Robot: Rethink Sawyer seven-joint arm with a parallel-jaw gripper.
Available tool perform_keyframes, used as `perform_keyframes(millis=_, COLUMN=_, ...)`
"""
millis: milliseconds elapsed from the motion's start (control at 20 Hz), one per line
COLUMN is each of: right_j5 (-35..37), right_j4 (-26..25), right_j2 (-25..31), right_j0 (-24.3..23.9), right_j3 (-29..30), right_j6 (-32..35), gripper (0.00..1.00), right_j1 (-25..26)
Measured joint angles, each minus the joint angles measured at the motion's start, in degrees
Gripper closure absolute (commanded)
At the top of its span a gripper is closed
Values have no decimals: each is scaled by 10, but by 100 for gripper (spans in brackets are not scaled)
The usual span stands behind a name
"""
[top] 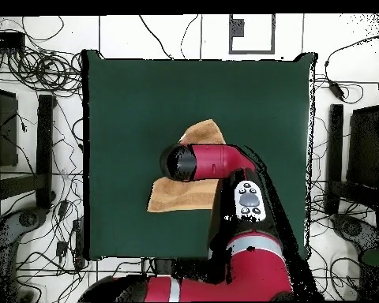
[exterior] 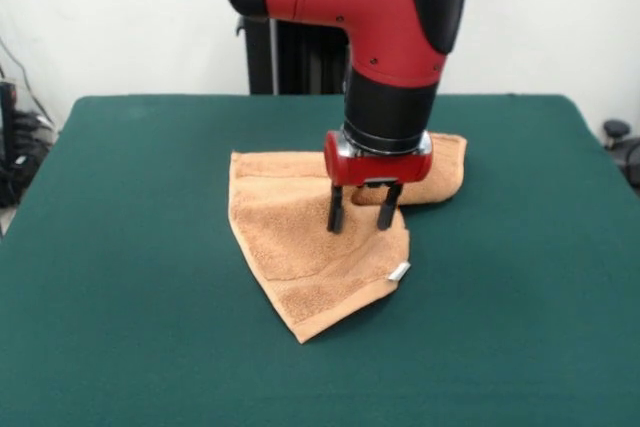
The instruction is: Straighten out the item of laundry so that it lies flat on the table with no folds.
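The tan terry towel [exterior: 295, 237] lies crumpled near the middle of the green table [exterior: 120, 277]. It is folded over itself, with one corner pointing toward the camera and a rolled part at the far right. Its white tag [exterior: 400, 271] sticks out at the right edge. My gripper [exterior: 362, 217] points straight down with its two black fingers [exterior: 336, 211] apart, tips resting on the towel's upper right part. In the overhead view the arm [top: 212, 162] covers the gripper. Only parts of the towel [top: 177, 195] show on the table [top: 129, 102].
The robot's pedestal [exterior: 290, 57] stands behind the table's far edge. In the overhead view, cables [top: 43, 71] and black equipment [top: 358, 150] lie on the floor around the table on both sides.
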Motion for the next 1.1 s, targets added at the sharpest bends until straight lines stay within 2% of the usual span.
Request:
perform_keyframes(millis=550, right_j5=-13, right_j4=42, right_j2=0, right_j0=7, right_j3=9, right_j6=0, gripper=0, right_j1=-9)
perform_keyframes(millis=1100, right_j5=-40, right_j4=62, right_j2=-2, right_j0=38, right_j3=9, right_j6=0, gripper=0, right_j1=-4)
